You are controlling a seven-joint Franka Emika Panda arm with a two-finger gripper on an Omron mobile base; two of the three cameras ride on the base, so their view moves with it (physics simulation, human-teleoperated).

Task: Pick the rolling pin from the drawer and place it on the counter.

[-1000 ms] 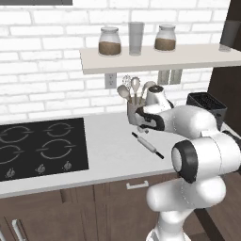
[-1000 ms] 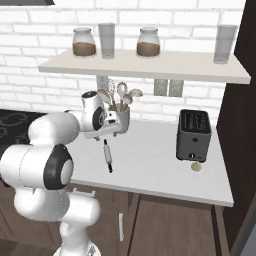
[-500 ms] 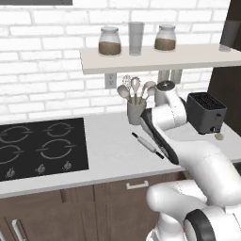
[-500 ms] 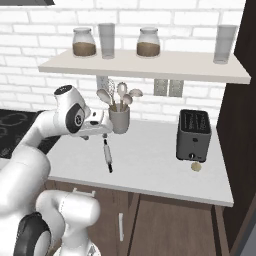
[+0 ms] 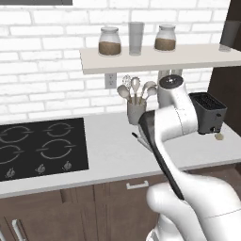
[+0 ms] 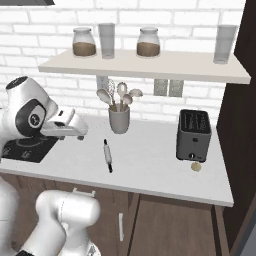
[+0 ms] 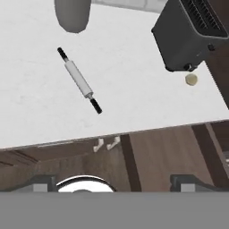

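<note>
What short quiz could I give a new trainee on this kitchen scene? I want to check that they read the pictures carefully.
1. True or false: the rolling pin lies flat on the counter.
2. What stands closest to the small round yellowish item: A) the toaster, B) the utensil cup, C) the hob?
3. Fill in: the gripper fingers are ____ and hold nothing.

Key: 1 true; 2 A; 3 open.
</note>
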